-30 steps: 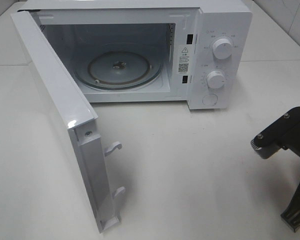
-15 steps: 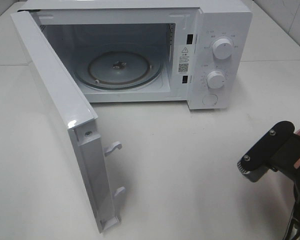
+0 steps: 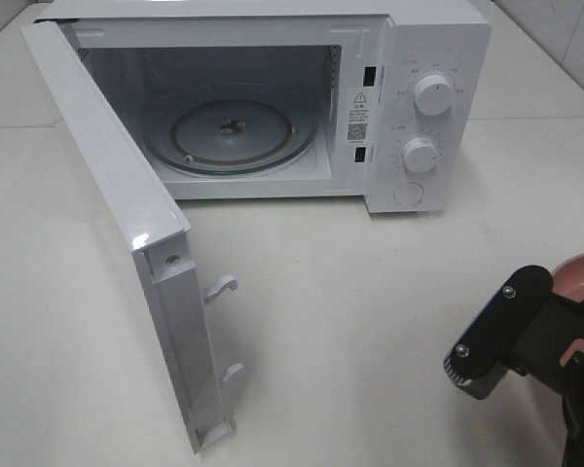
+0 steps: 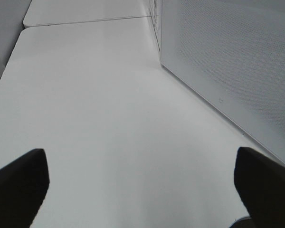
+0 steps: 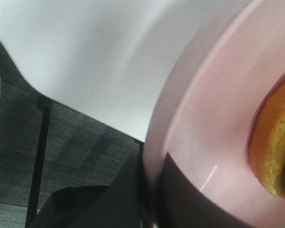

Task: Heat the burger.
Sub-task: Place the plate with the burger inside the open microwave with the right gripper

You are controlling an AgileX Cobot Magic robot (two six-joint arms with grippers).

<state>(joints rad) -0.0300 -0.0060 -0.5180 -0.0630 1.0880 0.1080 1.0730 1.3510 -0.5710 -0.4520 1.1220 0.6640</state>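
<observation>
Exterior high: white microwave (image 3: pixel 409 97) at the back of the white table (image 3: pixel 370 292). The microwave door (image 3: pixel 127 224) is swung wide open toward the left front, with two latch hooks sticking out of its free edge. The glass turntable (image 3: pixel 229 131) lies bare in the cavity. There are two round knobs on the control panel, upper knob (image 3: pixel 433 94) and lower knob (image 3: pixel 419 154), with a round button below them. The right arm (image 3: pixel 511 326) is at the lower right corner, its black wrist block tilted. A slice of the pink plate (image 3: pixel 579 275) peeks out behind it at the right edge. The burger is not visible here; the arm covers that spot. The left arm is out of frame.

Left wrist: left gripper (image 4: pixel 140 190) has its dark fingertips far apart at the two corners, with nothing between them and only bare table under it. The door's outer face, with its dotted mesh window, stands close on one side.

Right wrist: right gripper (image 5: pixel 152 197) is clamped on the plate's rim, with one dark finger (image 5: pixel 190 202) lying on the plate's inner slope and the other under the rim. The burger (image 5: pixel 273 152) sits on the plate, only a strip of golden bun edge showing at the frame border, well in from the gripped rim. The table edge, grey floor and a black table leg (image 5: pixel 40 152) show behind the plate.
</observation>
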